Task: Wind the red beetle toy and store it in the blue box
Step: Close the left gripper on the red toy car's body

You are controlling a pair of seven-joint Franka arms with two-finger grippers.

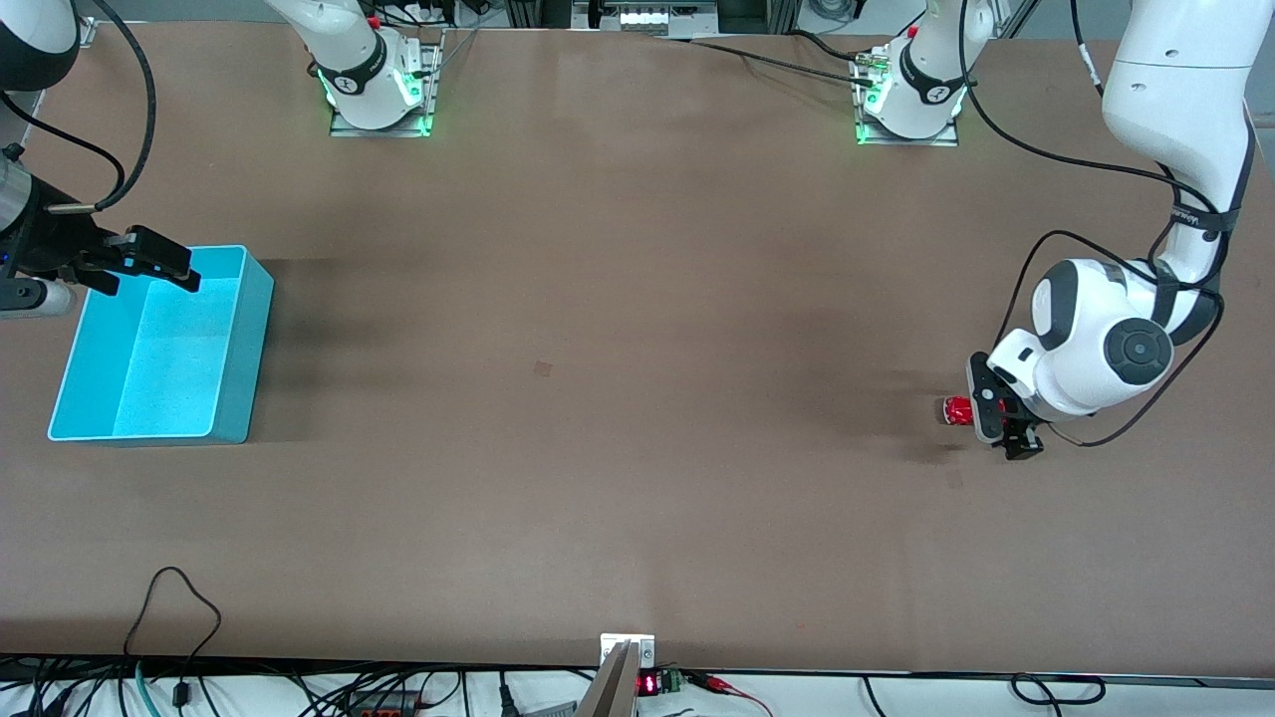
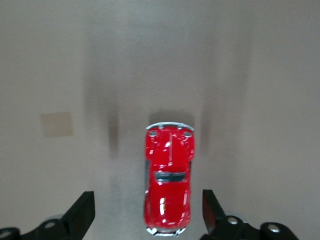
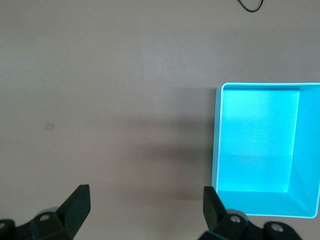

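The red beetle toy (image 1: 957,409) stands on its wheels on the brown table, toward the left arm's end. My left gripper (image 1: 1004,426) is low over it and open. In the left wrist view the toy (image 2: 169,180) has one end between the black fingers (image 2: 82,212), with a gap on each side; it sits closer to one finger. The blue box (image 1: 159,358) sits empty at the right arm's end of the table. My right gripper (image 1: 149,264) hangs open in the air by the box's farther end. It holds nothing (image 3: 145,200), and the box (image 3: 255,150) lies off to one side of it.
A small dark square mark (image 1: 543,367) lies mid-table, and a pale square patch (image 2: 56,124) lies near the toy. A loop of black cable (image 1: 179,597) rests on the table at the edge nearest the camera. Both arm bases stand along the farthest edge.
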